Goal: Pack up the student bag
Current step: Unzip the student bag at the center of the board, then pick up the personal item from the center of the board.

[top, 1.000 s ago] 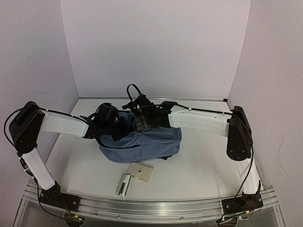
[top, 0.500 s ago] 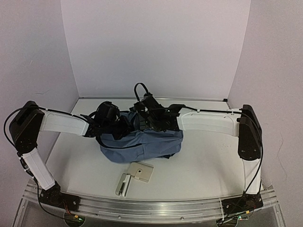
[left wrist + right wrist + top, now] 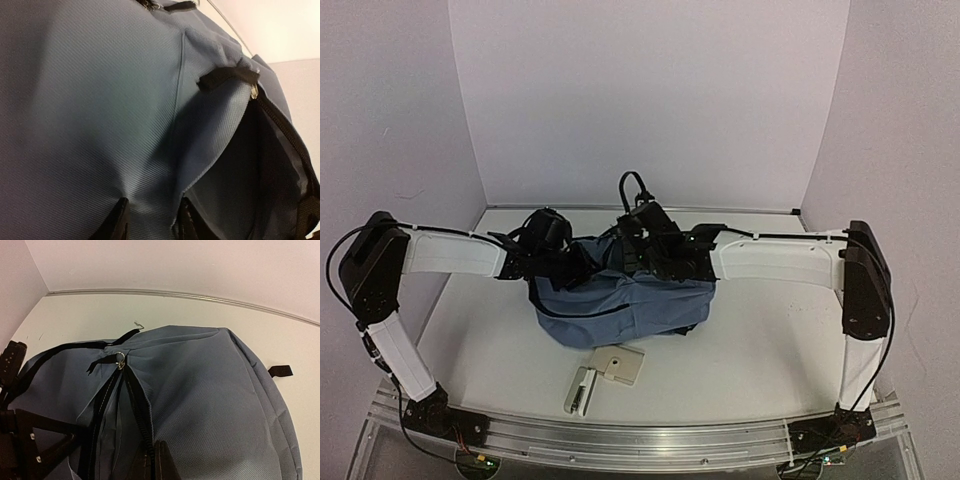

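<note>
The slate-blue student bag (image 3: 620,305) lies in the middle of the table with its zip opening facing up and back. My left gripper (image 3: 574,268) is at the bag's left top; in the left wrist view it (image 3: 152,214) is partly open at a fold of blue fabric (image 3: 100,125) beside the dark opening (image 3: 265,165). My right gripper (image 3: 642,258) is at the bag's top middle; in the right wrist view it (image 3: 152,461) is shut on the black zip edge (image 3: 142,425) of the bag (image 3: 210,390). The zip pull (image 3: 120,359) sits at the far end of the opening.
A small pale beige case (image 3: 618,364) with a whitish oblong piece (image 3: 580,390) next to it lies on the table in front of the bag. Walls close in the table at the back and both sides. A black strap tab (image 3: 280,371) sticks out on the bag's right.
My right arm has swung to the right with the zip edge in its grip, and the bag's top has shifted right with it. My left gripper has partly opened.
</note>
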Controlling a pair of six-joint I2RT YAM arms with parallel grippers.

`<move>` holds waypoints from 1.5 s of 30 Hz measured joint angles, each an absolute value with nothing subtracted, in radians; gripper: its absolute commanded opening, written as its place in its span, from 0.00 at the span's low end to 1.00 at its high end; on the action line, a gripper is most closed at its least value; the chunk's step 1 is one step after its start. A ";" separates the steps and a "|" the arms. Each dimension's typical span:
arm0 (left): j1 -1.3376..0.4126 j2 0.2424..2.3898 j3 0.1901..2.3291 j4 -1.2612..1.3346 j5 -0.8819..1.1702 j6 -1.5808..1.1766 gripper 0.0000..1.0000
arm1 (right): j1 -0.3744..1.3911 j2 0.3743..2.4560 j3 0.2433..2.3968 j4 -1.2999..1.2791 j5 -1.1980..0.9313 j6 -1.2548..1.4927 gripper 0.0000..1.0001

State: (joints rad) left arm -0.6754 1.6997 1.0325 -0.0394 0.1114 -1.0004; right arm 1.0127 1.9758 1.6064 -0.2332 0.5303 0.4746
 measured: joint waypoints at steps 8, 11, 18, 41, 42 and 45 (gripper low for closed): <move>-0.661 1.448 1.067 -0.202 0.088 -0.798 0.70 | 0.995 1.966 1.602 -0.233 0.502 0.457 0.16; -0.661 1.345 1.066 -0.212 0.132 -0.744 0.73 | 0.995 1.966 1.603 -0.229 0.483 0.457 0.48; -0.662 1.193 0.903 -0.210 0.217 -0.737 0.79 | 0.995 1.918 1.609 -0.203 0.379 0.420 0.77; -0.661 1.052 0.673 -0.290 0.322 -0.850 0.77 | 1.049 1.607 1.009 -0.164 -0.362 0.473 0.58; -0.662 1.061 0.659 -0.285 0.326 -0.859 0.77 | 1.049 1.625 0.979 -0.126 -0.371 0.525 0.58; -0.663 1.070 0.620 -0.279 0.338 -0.884 0.77 | 1.048 1.656 0.872 0.006 -0.404 0.667 0.53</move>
